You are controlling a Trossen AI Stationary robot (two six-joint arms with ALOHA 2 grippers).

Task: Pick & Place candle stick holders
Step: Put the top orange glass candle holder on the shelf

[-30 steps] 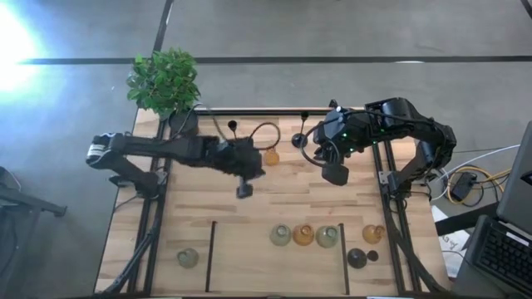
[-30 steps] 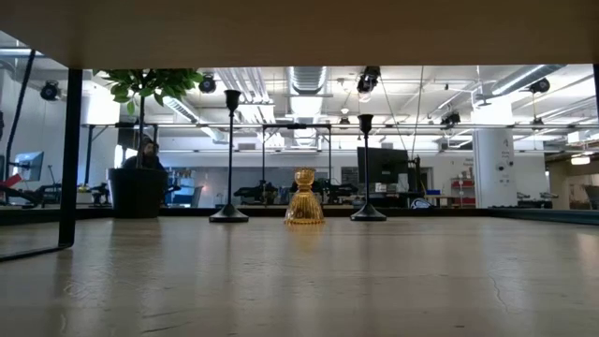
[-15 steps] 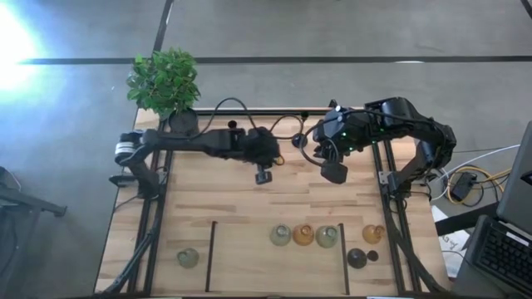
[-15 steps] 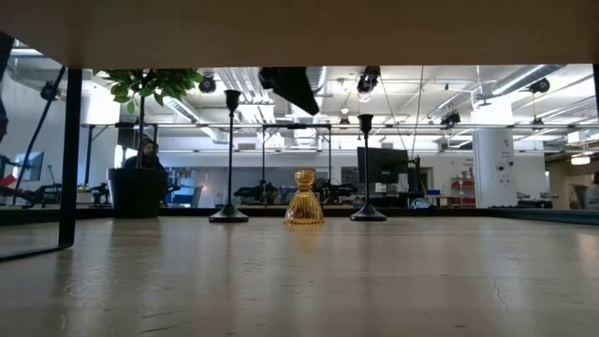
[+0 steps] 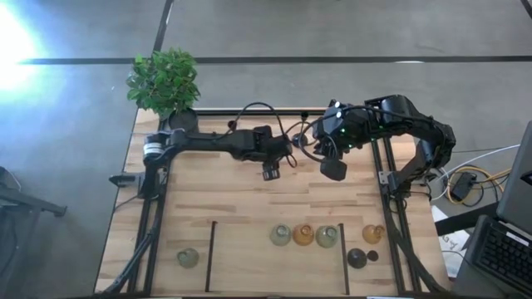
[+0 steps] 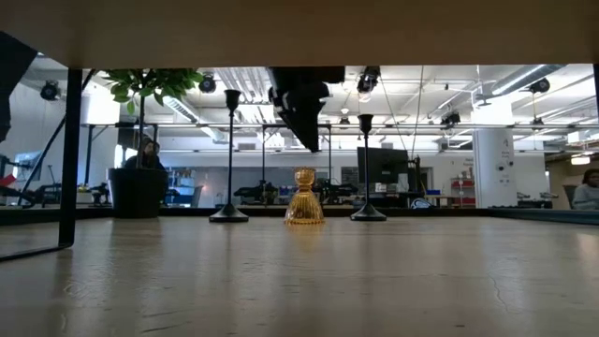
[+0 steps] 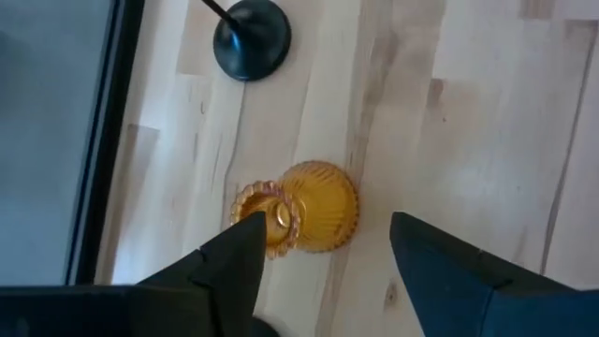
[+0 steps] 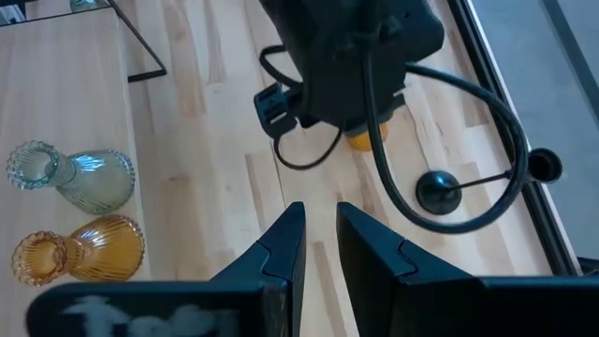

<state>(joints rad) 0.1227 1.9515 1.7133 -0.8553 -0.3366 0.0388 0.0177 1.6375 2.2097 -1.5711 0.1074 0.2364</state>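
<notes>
Your left gripper [image 7: 323,271] hangs wide open above the amber holder [image 7: 299,208]; your right gripper [image 8: 320,243], narrowly parted, waits at three o'clock.

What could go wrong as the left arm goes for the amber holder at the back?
1. The left gripper hangs open above the amber holder, whose flared top sits close to one of the fingers. An off-centre descent could tip it.
2. A black thin-stemmed holder stands close by; the arm or its looping cable could knock it over.
3. The right gripper waits just beside the left wrist, so a sideways move might bring the two arms into contact.
</notes>
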